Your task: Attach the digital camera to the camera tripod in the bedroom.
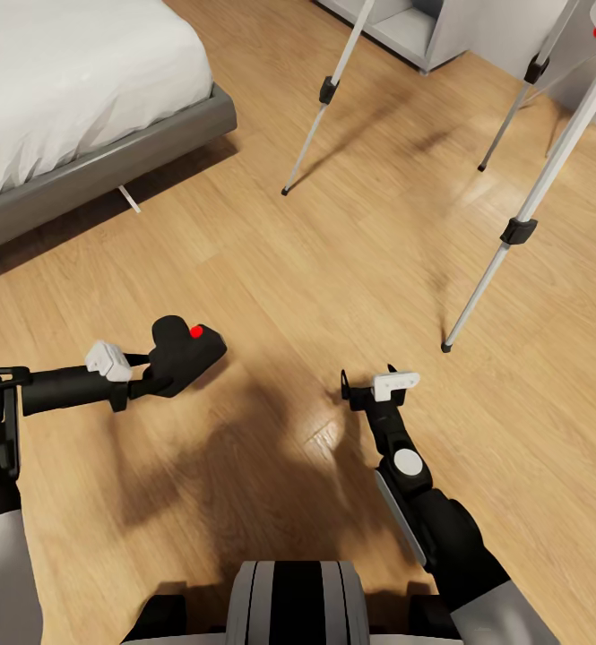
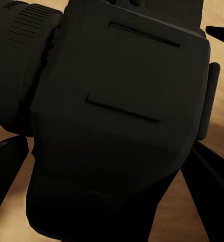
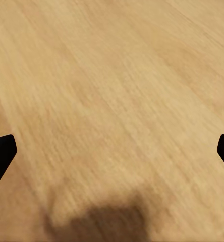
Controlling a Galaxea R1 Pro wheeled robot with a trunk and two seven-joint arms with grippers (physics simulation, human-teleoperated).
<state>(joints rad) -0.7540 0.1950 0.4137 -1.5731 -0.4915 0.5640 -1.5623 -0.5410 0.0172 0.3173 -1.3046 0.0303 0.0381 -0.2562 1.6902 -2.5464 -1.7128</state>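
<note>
My left tool (image 1: pixel 159 372) grips the camera (image 1: pixel 185 351); right tool (image 1: pixel 369 387) wide; I'd raise it level toward the tripod (image 1: pixel 518 231) head

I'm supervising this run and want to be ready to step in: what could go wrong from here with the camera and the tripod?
The left gripper carries the digital camera out over bare wood floor; if the grip slips, it would likely drop onto it.

The camera tripod has legs spread wide ahead; the base or the right gripper, its jaws open, could knock a leg while closing in.

The tripod's head is out of the picture, so the mounting point cannot be judged yet.
</note>
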